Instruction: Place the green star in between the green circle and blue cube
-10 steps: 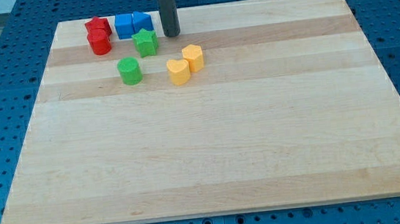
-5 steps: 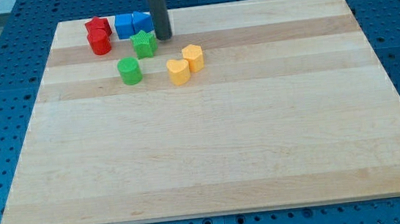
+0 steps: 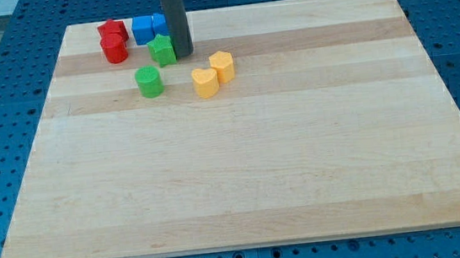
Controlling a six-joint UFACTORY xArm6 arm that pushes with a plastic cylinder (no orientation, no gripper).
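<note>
My tip (image 3: 182, 52) sits at the far left part of the pale wooden table (image 3: 244, 187), pressed against the right side of the small green star-shaped block (image 3: 161, 50). The dark rod rises straight up from there and stands beside the star's right edge, so its points and its flat top show; it is a bright, glossy green, standing flat on the wood. There is no pincer on this arm, only the rod, so there is nothing to report as apart or together.

The star lies just near of the blue cube (image 3: 143, 29), close to it but whether they touch I cannot tell. A second blue block (image 3: 159, 22), partly covered by the rod, stands against the cube's right side. The green round block (image 3: 148, 82) is near of the star and slightly left, with a clear strip of wood between them. So the star sits between cube and circle, a little to the right of the line joining them.

Two red blocks (image 3: 112, 39) huddle left of the cube. Two yellow blocks (image 3: 213, 73) touch each other to the right of the green circle.
</note>
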